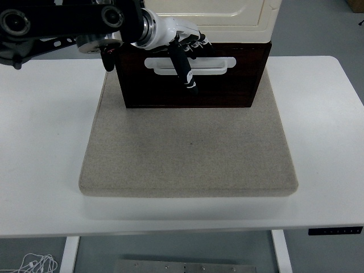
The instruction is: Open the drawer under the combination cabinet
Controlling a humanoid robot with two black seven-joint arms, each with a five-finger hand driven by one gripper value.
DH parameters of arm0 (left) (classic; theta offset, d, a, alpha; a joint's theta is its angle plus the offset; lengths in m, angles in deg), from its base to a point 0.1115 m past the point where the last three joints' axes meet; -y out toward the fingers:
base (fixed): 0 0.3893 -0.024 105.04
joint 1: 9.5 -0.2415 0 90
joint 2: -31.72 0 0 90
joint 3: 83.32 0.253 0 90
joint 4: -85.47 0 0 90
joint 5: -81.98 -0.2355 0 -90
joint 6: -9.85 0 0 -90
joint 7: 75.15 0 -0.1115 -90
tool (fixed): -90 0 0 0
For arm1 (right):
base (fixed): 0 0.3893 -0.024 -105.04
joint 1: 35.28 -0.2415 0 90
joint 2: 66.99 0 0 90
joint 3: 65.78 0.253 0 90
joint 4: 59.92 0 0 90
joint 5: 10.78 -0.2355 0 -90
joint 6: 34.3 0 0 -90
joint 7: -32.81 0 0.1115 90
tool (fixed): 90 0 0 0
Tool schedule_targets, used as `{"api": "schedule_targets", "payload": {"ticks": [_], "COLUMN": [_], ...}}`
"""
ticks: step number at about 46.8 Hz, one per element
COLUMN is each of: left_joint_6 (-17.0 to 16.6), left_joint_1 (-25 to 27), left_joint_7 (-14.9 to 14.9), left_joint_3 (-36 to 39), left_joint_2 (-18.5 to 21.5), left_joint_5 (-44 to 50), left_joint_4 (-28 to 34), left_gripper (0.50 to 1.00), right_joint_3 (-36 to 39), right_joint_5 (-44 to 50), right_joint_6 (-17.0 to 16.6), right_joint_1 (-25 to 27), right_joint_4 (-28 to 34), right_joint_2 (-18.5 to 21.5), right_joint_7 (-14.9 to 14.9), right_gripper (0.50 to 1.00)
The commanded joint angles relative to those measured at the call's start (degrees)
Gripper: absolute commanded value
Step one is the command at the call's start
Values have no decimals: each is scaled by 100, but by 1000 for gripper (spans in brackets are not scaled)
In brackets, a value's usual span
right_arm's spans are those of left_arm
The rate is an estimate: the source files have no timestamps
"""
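The combination cabinet has a cream upper part (210, 14) and a dark brown drawer (227, 85) beneath it, with a white loop handle (213, 65) on its front. It stands at the back of a grey mat (187, 153). My left hand (183, 41) reaches in from the upper left and hovers at the drawer front's top edge, just above the handle. Its fingers (198, 41) are loosely bent and hold nothing. The black thumb (185, 71) points down across the left half of the handle. The drawer front looks flush and closed.
The white table (40, 142) extends around the mat on both sides and in front. My left forearm (62, 23) crosses the top left corner. Grey floor shows at the top right.
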Motion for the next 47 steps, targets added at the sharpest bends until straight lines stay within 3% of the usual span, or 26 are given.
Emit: {"api": "schedule_targets", "payload": {"ticks": [1, 47], "left_joint_6": [14, 181], "left_joint_1": [-1, -317], "left_joint_7": [0, -9], "left_joint_3": [102, 137], "left_joint_2": [1, -184], "left_joint_5": [6, -2], "left_joint_4": [-24, -349], "left_gripper": [1000, 1000], "right_joint_3": [0, 0], "right_joint_5": [0, 0], "right_joint_6": [5, 5], "right_joint_1": [0, 0], "right_joint_4": [0, 0], "right_joint_2": [0, 0], "right_joint_7": [0, 0], "right_gripper": [928, 926]}}
